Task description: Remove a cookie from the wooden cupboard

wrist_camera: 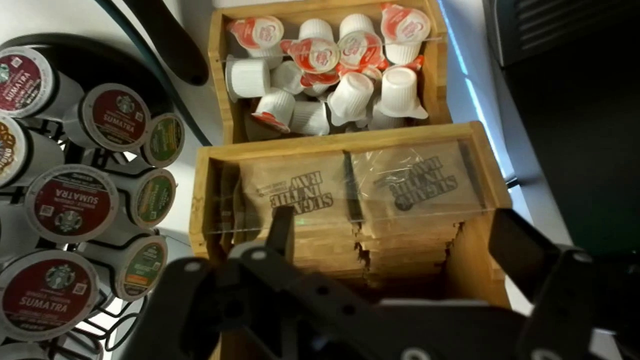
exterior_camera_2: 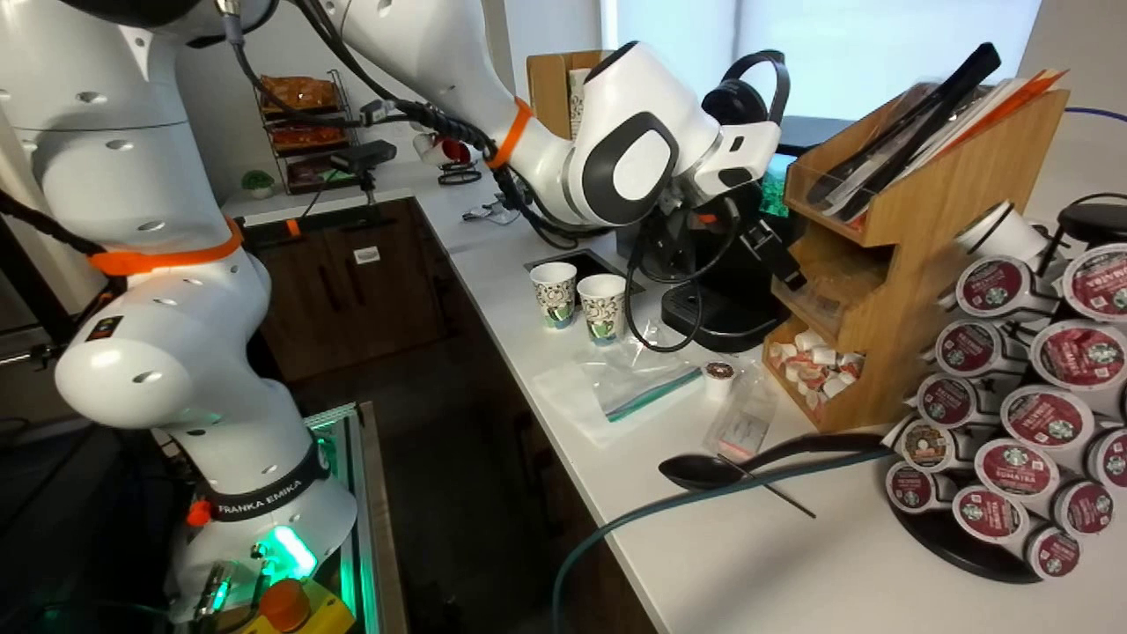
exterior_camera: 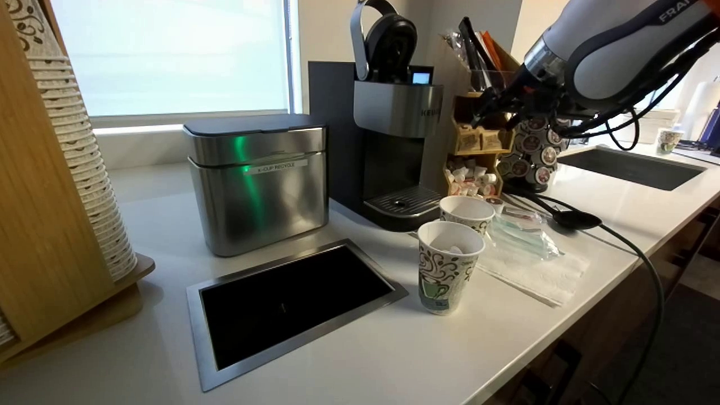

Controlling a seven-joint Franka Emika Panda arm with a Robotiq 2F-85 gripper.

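Note:
The wooden cupboard stands on the counter in both exterior views (exterior_camera: 482, 152) (exterior_camera_2: 931, 295), and its front shelves fill the middle of the wrist view (wrist_camera: 330, 145). Its middle compartment holds two stacks of brown sugar packets (wrist_camera: 300, 192) behind a clear front strip. Its lower compartment holds creamer cups (wrist_camera: 350, 95). No cookie can be made out. My gripper (wrist_camera: 397, 232) is open and empty; its fingers are spread in front of the middle compartment, one over the left stack, one by the right side wall. It also shows in both exterior views (exterior_camera: 495, 119) (exterior_camera_2: 777, 254).
A black coffee machine (exterior_camera: 398, 112) stands close beside the cupboard. A rack of coffee pods (exterior_camera_2: 1012, 414) stands on its other side. Two paper cups (exterior_camera_2: 602, 308), a plastic bag (exterior_camera_2: 647, 379) and a black ladle (exterior_camera_2: 700, 471) lie or stand in front. Utensils (exterior_camera_2: 924, 141) fill the cupboard's top.

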